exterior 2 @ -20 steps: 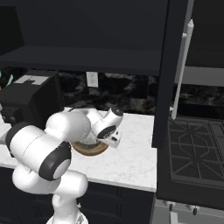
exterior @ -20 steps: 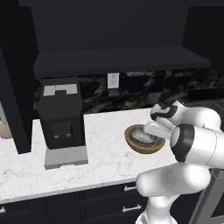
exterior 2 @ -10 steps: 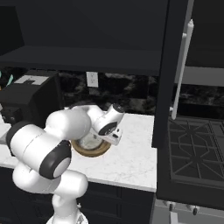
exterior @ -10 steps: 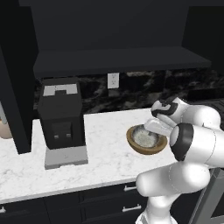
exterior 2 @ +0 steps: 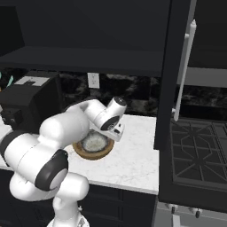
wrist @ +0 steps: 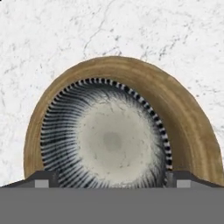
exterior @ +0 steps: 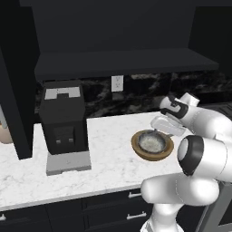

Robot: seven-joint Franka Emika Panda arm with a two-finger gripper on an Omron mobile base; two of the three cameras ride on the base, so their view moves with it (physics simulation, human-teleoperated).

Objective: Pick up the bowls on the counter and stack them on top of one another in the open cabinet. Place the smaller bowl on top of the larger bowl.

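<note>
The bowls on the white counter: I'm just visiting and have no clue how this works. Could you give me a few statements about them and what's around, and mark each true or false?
1. The small grey bowl sits inside the wooden bowl. True.
2. Both bowls already stand on the shelf of the open cabinet. False: they rest on the marble counter, below that shelf.
3. The black coffee machine stands on the same counter as the bowls. True.
4. The wooden bowl lies upside down. False: it is upright, its hollow facing up with the grey bowl in it.
5. The gripper hangs over the coffee machine. False: it hangs above the bowls.
</note>
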